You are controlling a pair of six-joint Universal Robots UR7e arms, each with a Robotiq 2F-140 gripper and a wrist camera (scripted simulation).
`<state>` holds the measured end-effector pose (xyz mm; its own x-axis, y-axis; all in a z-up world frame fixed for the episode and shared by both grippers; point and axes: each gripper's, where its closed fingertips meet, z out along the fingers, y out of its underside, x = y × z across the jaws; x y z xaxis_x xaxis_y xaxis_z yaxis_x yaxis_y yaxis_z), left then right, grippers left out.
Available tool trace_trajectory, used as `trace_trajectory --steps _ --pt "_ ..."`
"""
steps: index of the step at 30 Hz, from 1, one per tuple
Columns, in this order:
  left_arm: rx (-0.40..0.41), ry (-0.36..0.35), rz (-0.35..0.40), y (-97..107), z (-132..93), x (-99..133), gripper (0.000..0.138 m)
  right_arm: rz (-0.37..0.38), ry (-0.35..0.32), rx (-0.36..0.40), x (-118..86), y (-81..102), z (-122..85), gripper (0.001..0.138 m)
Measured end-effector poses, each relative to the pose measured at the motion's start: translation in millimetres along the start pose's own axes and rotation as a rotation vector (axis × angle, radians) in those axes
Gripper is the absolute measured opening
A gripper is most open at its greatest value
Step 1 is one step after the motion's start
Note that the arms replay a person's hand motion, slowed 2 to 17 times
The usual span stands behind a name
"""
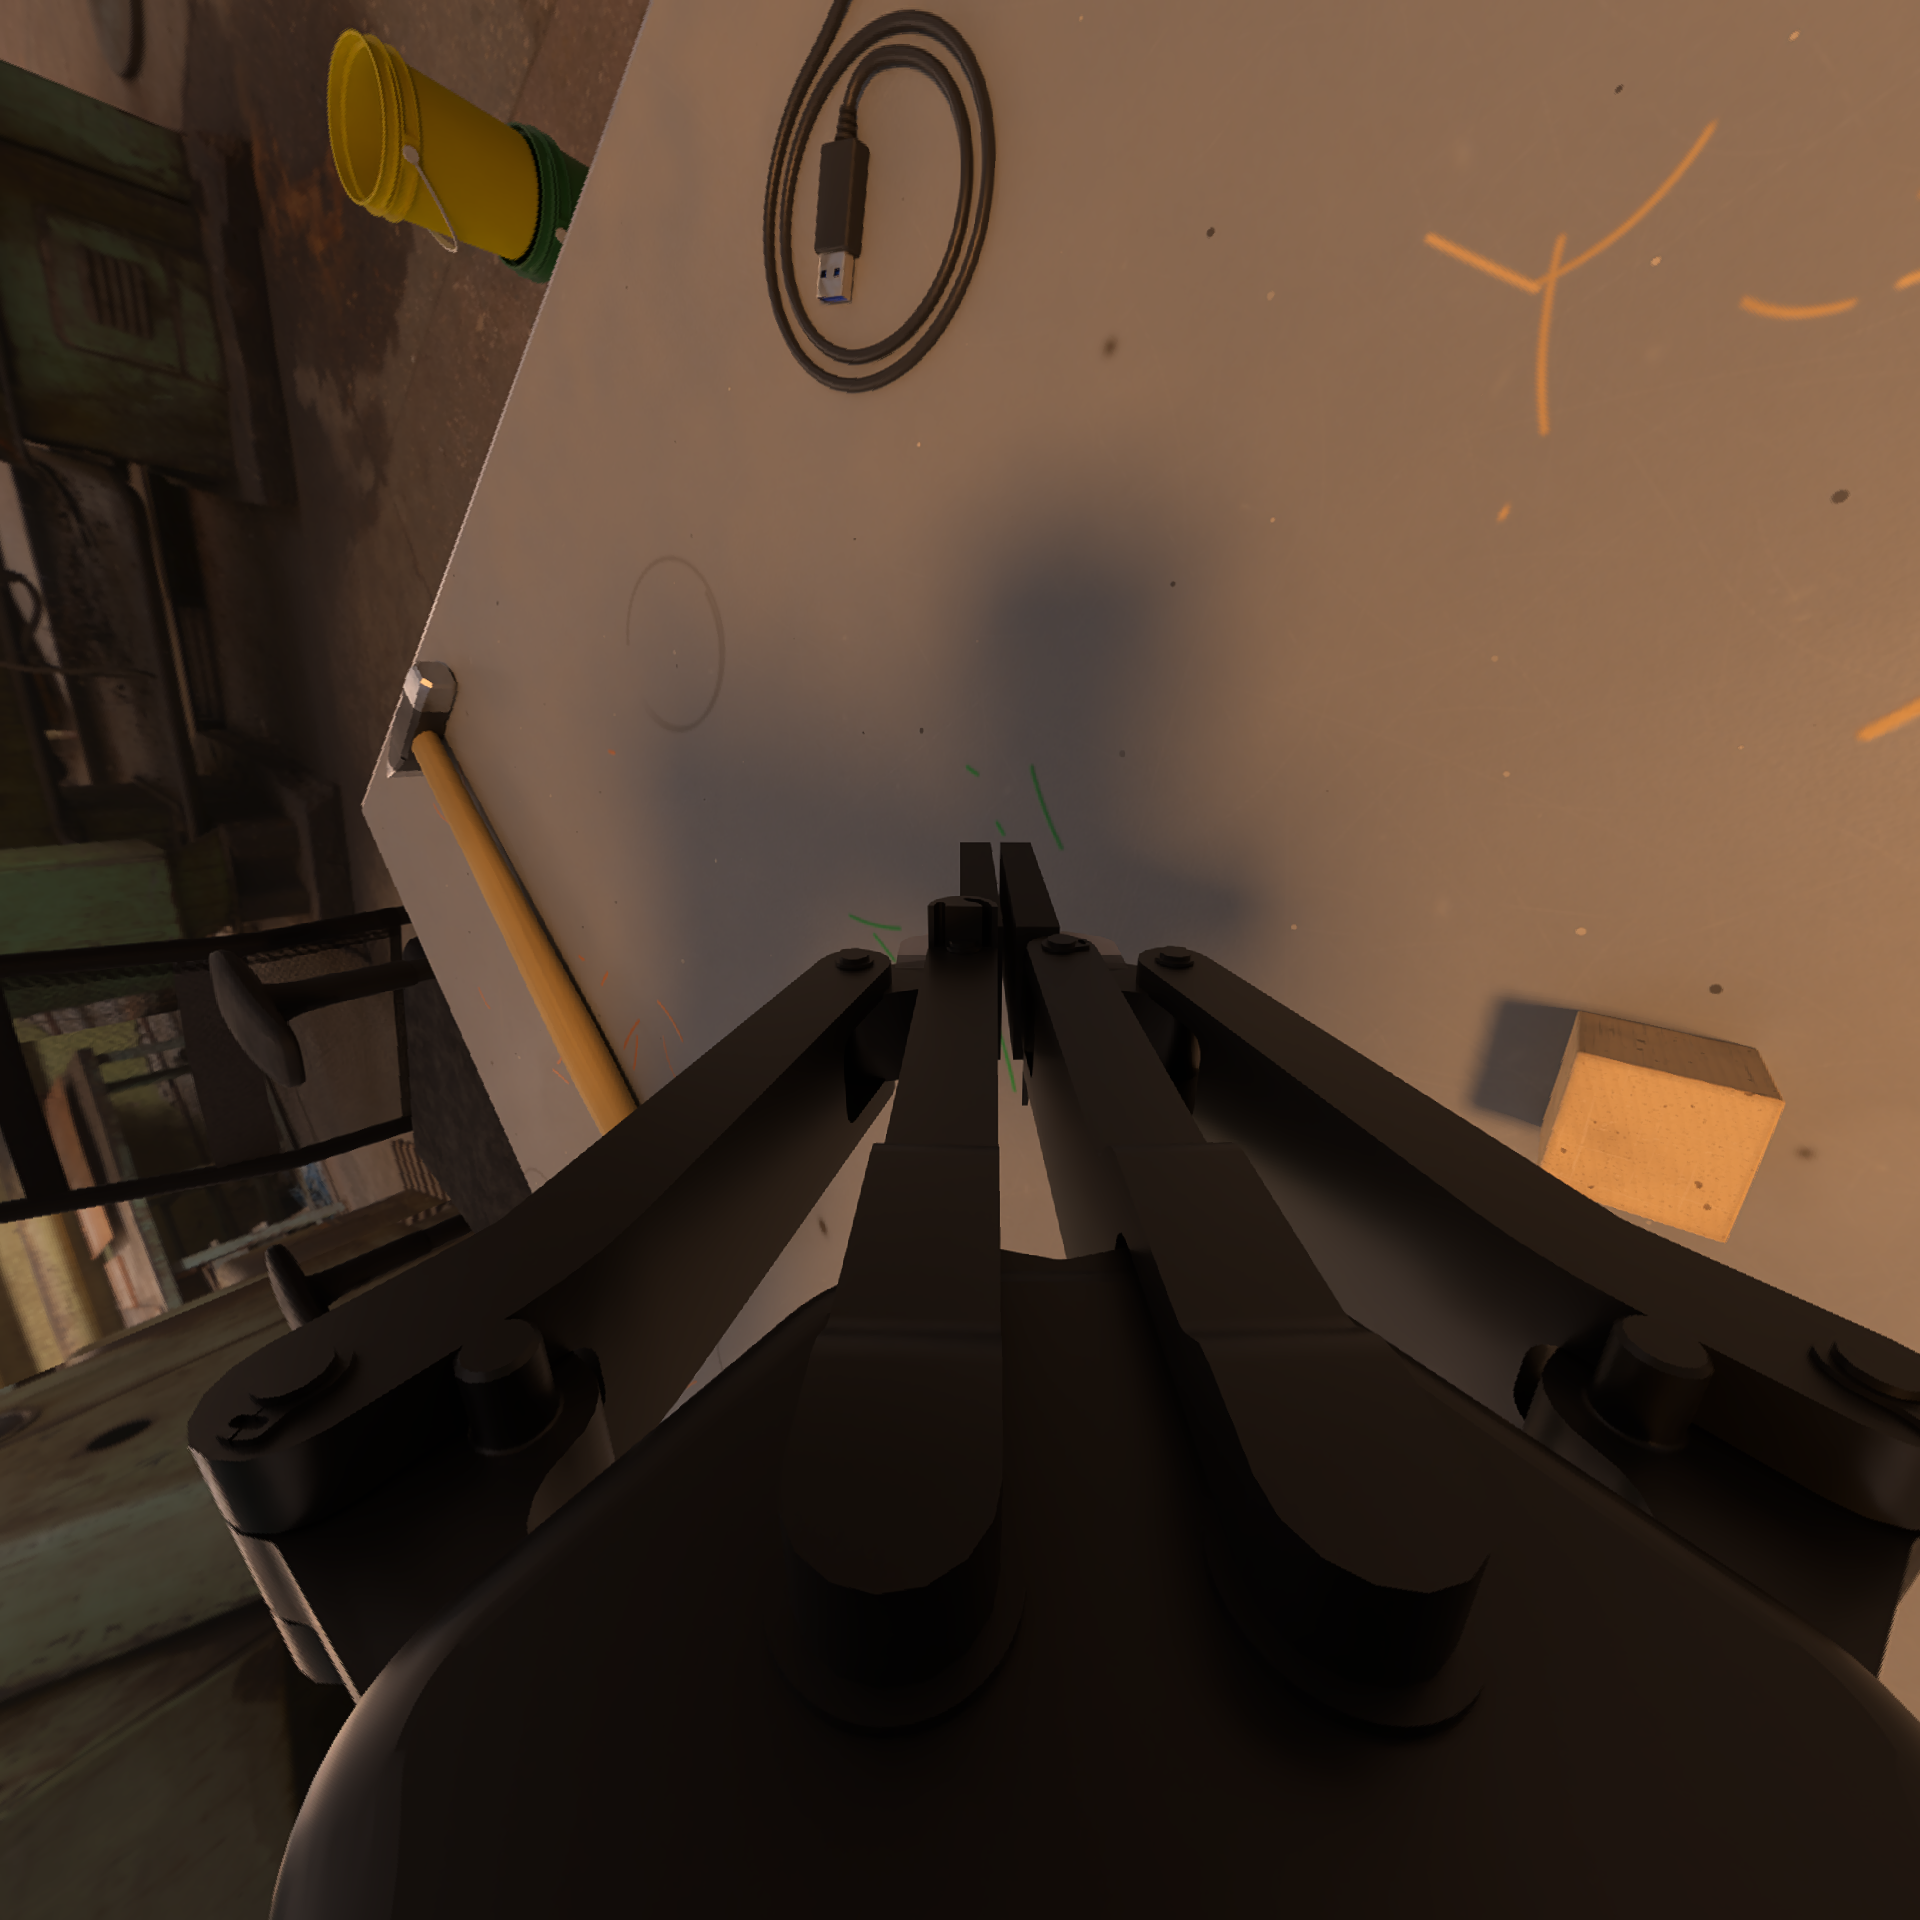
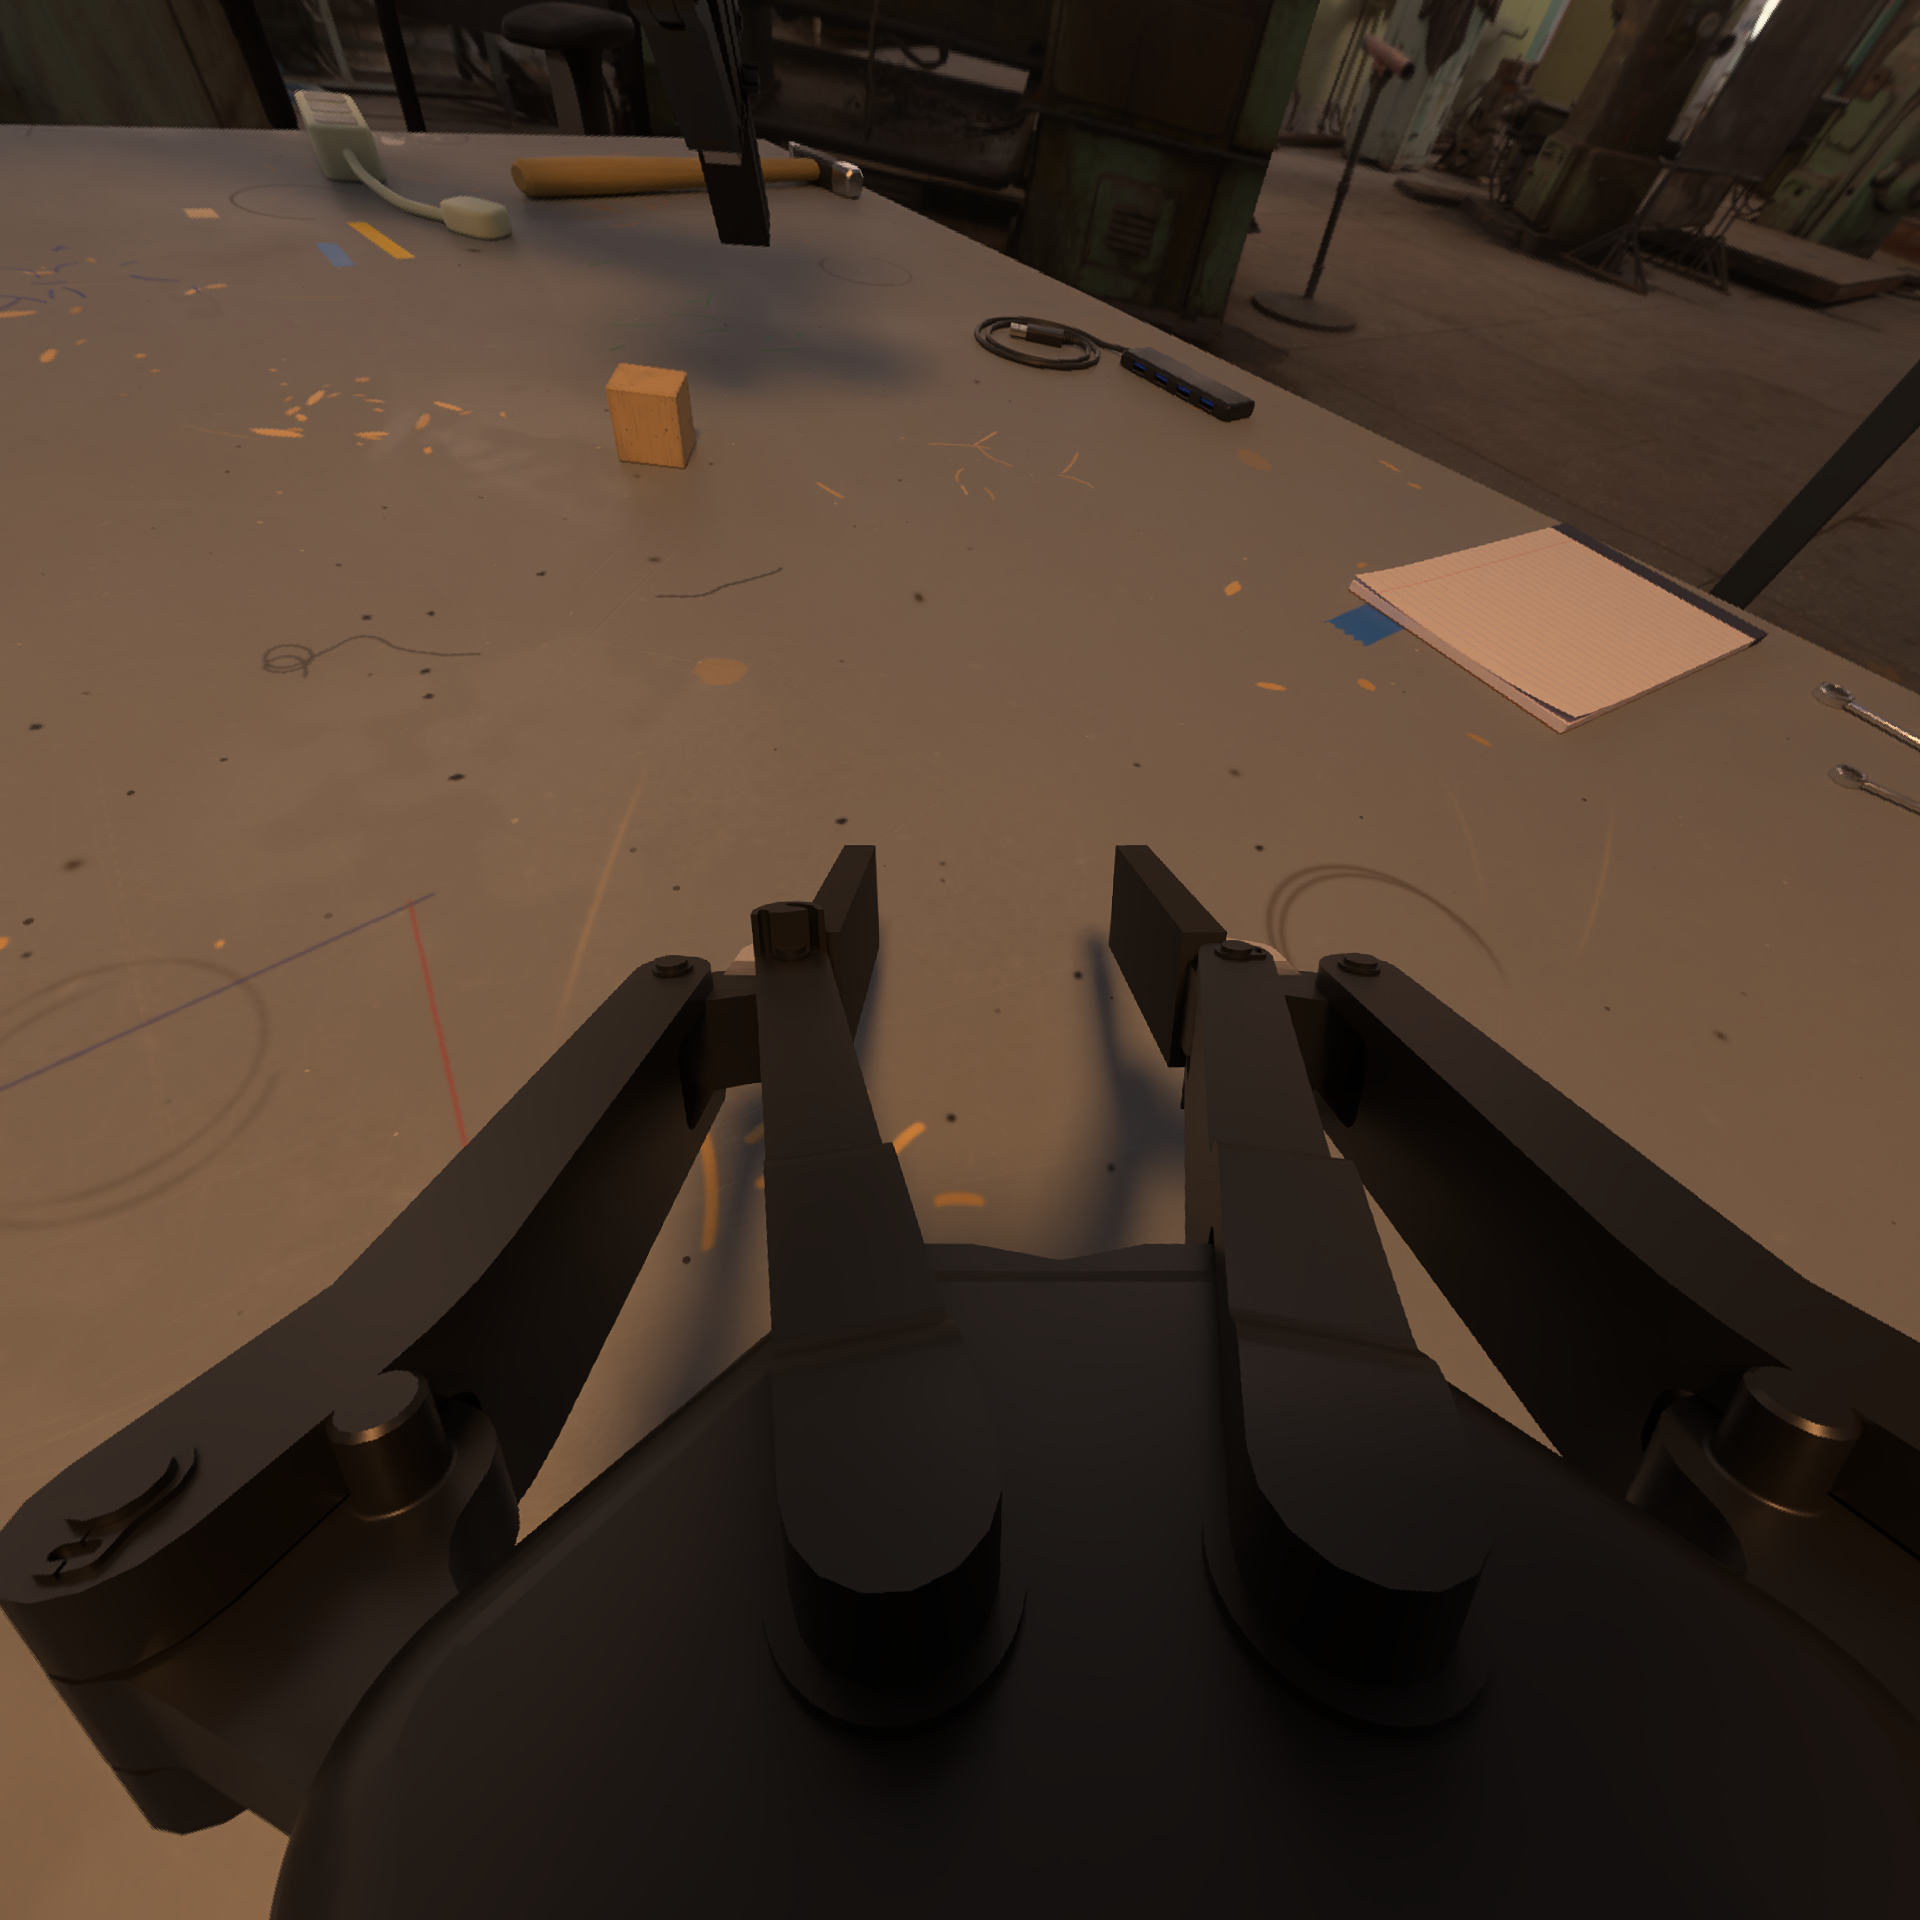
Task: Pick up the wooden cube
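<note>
Off to the right of the left hand (image 1: 995, 868) and nearer its palm than its tips, the wooden cube (image 1: 1652, 1127) stands flat on the table (image 1: 1247, 623), apart from the fingers with bare surface between. That hand's fingers are pressed together with nothing in them, and they point down at the table beside the cube, not over it. Being a cube, it has no long axis to line up with; what counts is squaring the fingers to a pair of its opposite faces.

From the right wrist view the cube (image 2: 650, 414) sits well ahead and a little left of the right hand (image 2: 995, 920), whose fingers are spread apart and empty. The left hand (image 2: 740, 197) hangs just beyond the cube there, so I judge the left arm the nearer one; it would need to spread its fingers and shift sideways before coming down.

Room is generous. The hammer (image 1: 509, 894) lies along the table's far left edge, the coiled USB cable (image 1: 883, 197) well ahead, and the notepad (image 2: 1558, 623), hub (image 2: 1184, 387) and wrenches (image 2: 1870, 717) sit well away on the right arm's side. Nothing touches the cube, and it stands well in from every table edge.
</note>
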<state>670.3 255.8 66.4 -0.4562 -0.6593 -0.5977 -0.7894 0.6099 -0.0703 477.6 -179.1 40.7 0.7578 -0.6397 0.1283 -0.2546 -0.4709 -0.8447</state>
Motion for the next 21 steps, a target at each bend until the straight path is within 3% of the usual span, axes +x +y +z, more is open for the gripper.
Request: trace_trajectory --steps 21 --pt "-0.046 -0.047 0.016 10 9 2 0.003 -0.007 0.003 0.0 -1 -0.2 0 0.06"
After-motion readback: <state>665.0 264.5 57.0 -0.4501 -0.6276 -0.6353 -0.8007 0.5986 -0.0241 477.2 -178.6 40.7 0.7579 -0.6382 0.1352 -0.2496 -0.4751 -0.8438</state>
